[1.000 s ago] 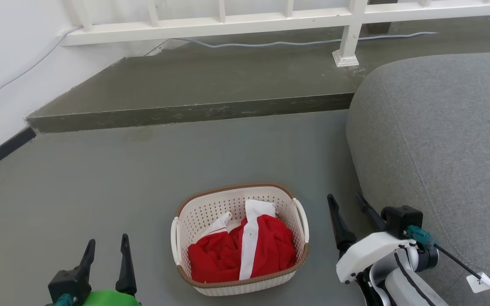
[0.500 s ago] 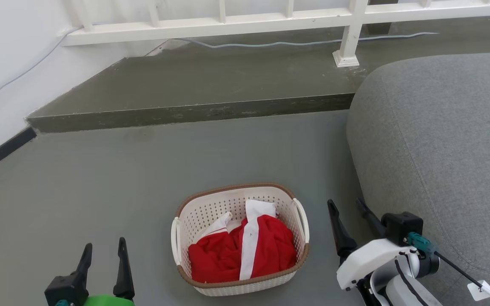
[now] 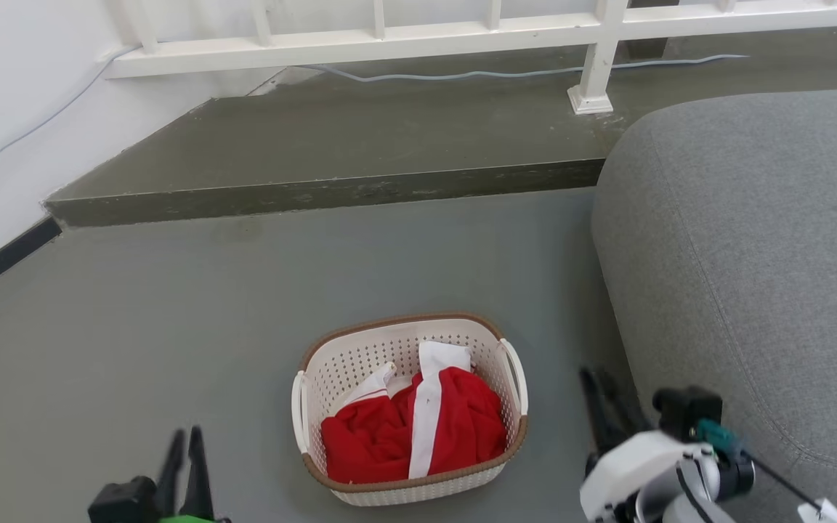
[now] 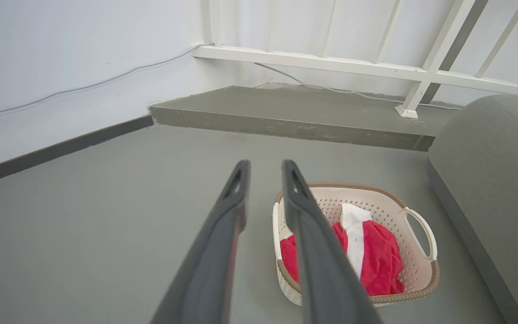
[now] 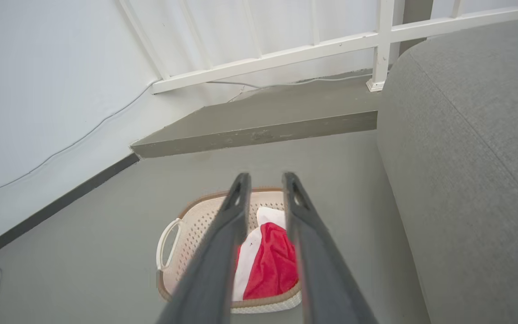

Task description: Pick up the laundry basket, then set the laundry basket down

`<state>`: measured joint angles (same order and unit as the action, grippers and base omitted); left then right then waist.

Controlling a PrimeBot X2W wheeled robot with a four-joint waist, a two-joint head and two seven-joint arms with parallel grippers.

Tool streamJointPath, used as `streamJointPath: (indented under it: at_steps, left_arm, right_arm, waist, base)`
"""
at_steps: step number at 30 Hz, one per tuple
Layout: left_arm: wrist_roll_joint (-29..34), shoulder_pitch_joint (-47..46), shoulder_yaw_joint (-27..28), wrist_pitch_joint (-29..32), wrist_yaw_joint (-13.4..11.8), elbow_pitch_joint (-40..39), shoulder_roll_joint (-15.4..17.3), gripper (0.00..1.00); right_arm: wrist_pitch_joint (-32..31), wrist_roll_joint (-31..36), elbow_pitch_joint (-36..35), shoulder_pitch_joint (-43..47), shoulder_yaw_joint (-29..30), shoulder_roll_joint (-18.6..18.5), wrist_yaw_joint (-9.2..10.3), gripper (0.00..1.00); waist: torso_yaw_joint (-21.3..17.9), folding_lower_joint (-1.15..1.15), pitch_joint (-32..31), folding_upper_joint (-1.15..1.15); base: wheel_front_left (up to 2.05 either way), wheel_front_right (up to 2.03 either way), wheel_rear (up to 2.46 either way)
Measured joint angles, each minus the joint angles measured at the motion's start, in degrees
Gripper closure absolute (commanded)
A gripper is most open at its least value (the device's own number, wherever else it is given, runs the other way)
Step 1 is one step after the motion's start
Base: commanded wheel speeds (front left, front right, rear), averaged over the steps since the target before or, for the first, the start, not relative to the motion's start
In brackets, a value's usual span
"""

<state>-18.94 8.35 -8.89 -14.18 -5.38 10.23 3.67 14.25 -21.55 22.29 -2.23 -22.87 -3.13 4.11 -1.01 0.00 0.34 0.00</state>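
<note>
The laundry basket [image 3: 349,359] is cream-white and perforated, with a brown rim and white loop handles. It stands on the grey floor with a red and white garment [image 3: 418,428] inside. My left gripper [image 3: 184,436] is low at the basket's left, well apart from it, fingers a narrow gap apart and holding nothing. My right gripper [image 3: 599,379] is blurred, just right of the basket beside the sofa, also narrowly open and holding nothing. In the left wrist view the left gripper [image 4: 263,166] points past the laundry basket [image 4: 376,207]. In the right wrist view the right gripper's fingers only overlap the laundry basket [image 5: 191,229].
A grey sofa [image 3: 753,254] fills the right side, close to my right arm. A raised concrete step [image 3: 331,145] with a white railing [image 3: 389,36] and a cable lies behind. A white wall [image 3: 11,87] with a dark skirting runs along the left.
Both grippers have sunk toward the bottom of the head view and their fingers have drawn closer together. The laundry basket has not moved.
</note>
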Motion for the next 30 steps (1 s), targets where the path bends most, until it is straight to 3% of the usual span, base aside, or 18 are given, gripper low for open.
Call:
streamJointPath:
  at_steps: [8, 30]
  left_arm:
    - [-1.6, 0.2, -0.2, 0.3, 0.3, 1.7, -0.7, 1.0]
    - [-17.1, -0.1, 2.2, 4.2, 2.9, 1.9, -0.7, 1.0]
  right_arm:
    - [0.0, -1.8, 0.6, 2.3, 0.3, 0.0, -0.09, 1.0]
    - [-2.8, -17.2, -2.2, 2.7, 5.2, 0.0, -2.05, 1.0]
  waist:
    - [0.0, 0.0, 0.0, 0.0]
    - [0.3, 0.0, 0.0, 0.0]
  base:
    - [0.0, 0.0, 0.0]
    - [0.0, 0.0, 0.0]
